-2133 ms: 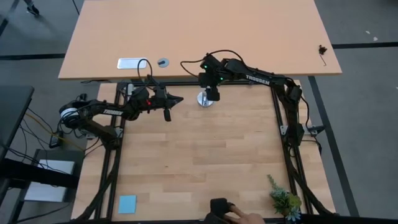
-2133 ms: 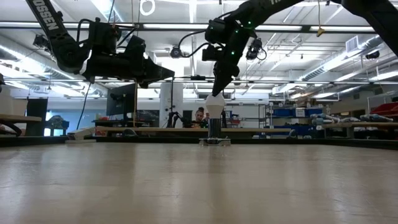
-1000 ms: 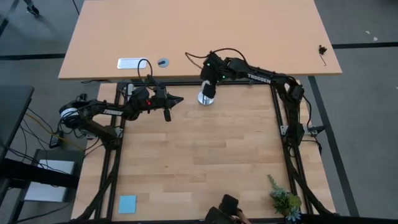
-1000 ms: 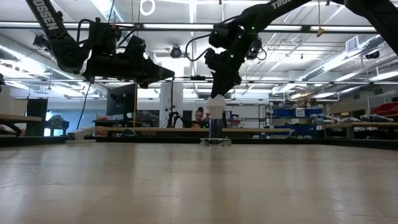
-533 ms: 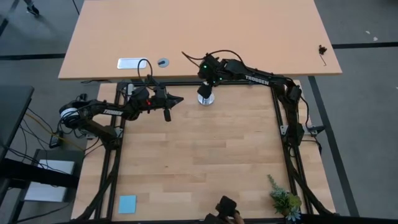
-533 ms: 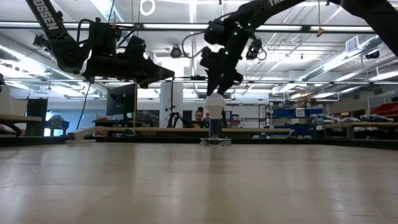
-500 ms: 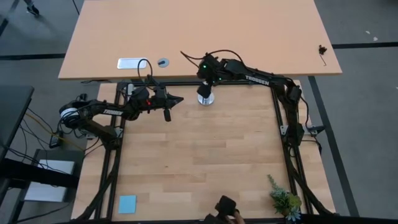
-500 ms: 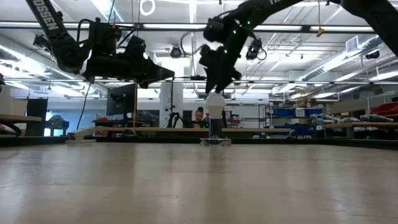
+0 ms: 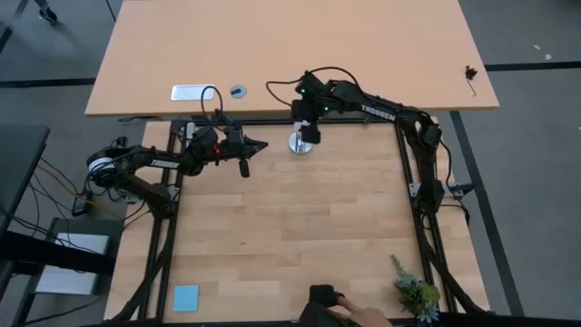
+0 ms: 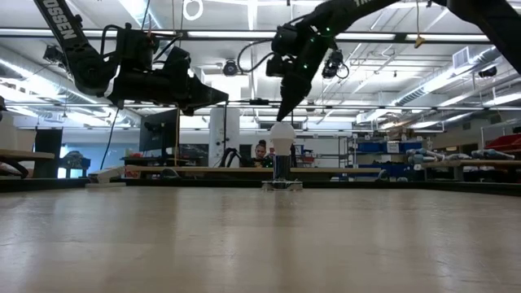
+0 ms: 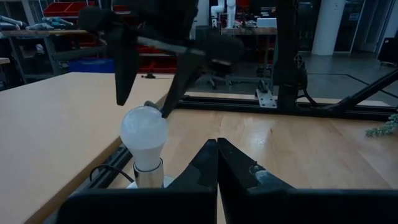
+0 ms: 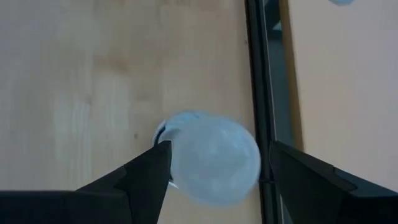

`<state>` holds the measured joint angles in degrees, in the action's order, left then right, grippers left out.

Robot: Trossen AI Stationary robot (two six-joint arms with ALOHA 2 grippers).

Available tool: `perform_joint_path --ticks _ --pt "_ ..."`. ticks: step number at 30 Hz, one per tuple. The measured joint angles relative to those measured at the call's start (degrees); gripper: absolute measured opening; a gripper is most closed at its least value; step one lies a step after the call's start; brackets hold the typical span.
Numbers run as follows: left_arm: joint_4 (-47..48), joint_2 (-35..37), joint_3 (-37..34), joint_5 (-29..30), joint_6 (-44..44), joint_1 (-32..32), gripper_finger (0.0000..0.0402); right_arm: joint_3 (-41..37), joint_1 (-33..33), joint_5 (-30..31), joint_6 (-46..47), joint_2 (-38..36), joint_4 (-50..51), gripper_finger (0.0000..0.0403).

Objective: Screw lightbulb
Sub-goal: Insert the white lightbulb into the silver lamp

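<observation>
The white lightbulb (image 11: 144,130) stands upright with its metal base in the round silver socket (image 10: 281,185) at the table's far edge. It also shows in the low view (image 10: 282,134) and the right wrist view (image 12: 214,158). My right gripper (image 10: 285,110) hangs over it pointing down. It is open, with one finger on either side of the bulb's top (image 12: 219,149). My left gripper (image 9: 261,145) is shut and empty, held level above the table to the left of the bulb, its fingers pointing at it (image 11: 217,144). My right gripper comes at the bulb from above. One fingertip (image 11: 166,111) lies at the bulb's upper side (image 11: 157,119), and I cannot tell whether it touches. The other finger (image 11: 121,87) stands apart from the glass.
A tan desk (image 9: 290,54) lies just beyond the far edge. My right arm's black cord (image 9: 272,91) runs over it. At the near edge are a person's hand with a dark object (image 9: 329,304), a small plant (image 9: 416,292) and a blue square (image 9: 186,297).
My right gripper has turned about its own axis over the bulb, first one way and then back, and has risen a little, so its fingertips stand at the bulb's top. The bulb has stayed upright in the socket.
</observation>
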<state>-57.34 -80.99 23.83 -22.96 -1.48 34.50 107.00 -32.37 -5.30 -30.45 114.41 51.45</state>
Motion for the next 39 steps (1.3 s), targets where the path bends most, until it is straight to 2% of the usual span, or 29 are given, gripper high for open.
perform_joint_path --ticks 9,16,19,24,26,30,33,36,39 --pt "0.0 0.0 0.0 0.0 0.0 0.0 0.0005 -1.9 -1.5 -0.4 -0.7 0.0 -0.7 0.0274" --pt "0.0 0.0 0.0 0.0 0.0 0.0 0.0005 -5.1 -1.5 -0.8 1.7 -0.5 -4.1 0.0252" --pt "0.0 0.0 0.0 0.0 0.0 0.0 0.0005 -5.8 -1.5 0.9 11.0 -0.6 -4.4 0.0237" --pt "0.0 0.0 0.0 0.0 0.0 0.0 0.0005 -5.8 -1.3 4.0 36.9 -0.6 -3.2 0.0232" --pt "0.0 0.0 0.0 0.0 0.0 0.0 0.0005 -5.9 -0.9 4.0 41.6 -0.5 -2.6 0.0234" --pt "0.0 0.0 0.0 0.0 0.0 0.0 0.0005 -5.3 0.4 4.4 40.5 -0.4 -2.2 0.0243" --pt "0.0 0.0 0.0 0.0 0.0 0.0 0.0005 -3.2 1.1 4.3 33.6 0.0 -1.9 0.0251" --pt "0.0 0.0 0.0 0.0 0.0 0.0 0.0005 -1.1 1.9 4.0 22.6 0.3 -2.8 0.0255" --pt "0.0 0.0 0.0 0.0 0.0 0.0 0.0005 1.5 2.6 3.9 21.0 0.1 -3.3 0.0251"
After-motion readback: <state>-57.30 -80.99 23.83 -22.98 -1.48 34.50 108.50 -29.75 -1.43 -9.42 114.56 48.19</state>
